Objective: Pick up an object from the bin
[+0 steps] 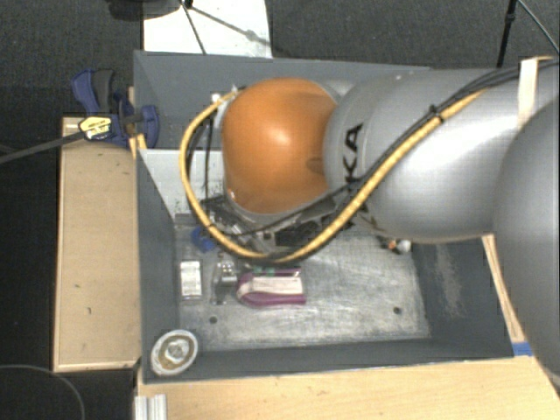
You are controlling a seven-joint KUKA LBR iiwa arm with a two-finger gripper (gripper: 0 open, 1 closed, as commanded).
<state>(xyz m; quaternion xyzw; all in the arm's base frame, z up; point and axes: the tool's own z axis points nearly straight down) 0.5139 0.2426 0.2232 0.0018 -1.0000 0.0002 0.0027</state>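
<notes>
The gripper (255, 231) hung low under the orange wrist cover (273, 143), over the view's left part of the bin (385, 322); whether it was apart or together I could not tell. Just beside it, toward the near wall, lay a flat purple and white object (273, 289), with a small dark piece (226, 280) and a pale block (190, 278) further left in the view. To take the purple one well, the gripper should probably descend centred across its narrow side, clear of the dark piece.
</notes>
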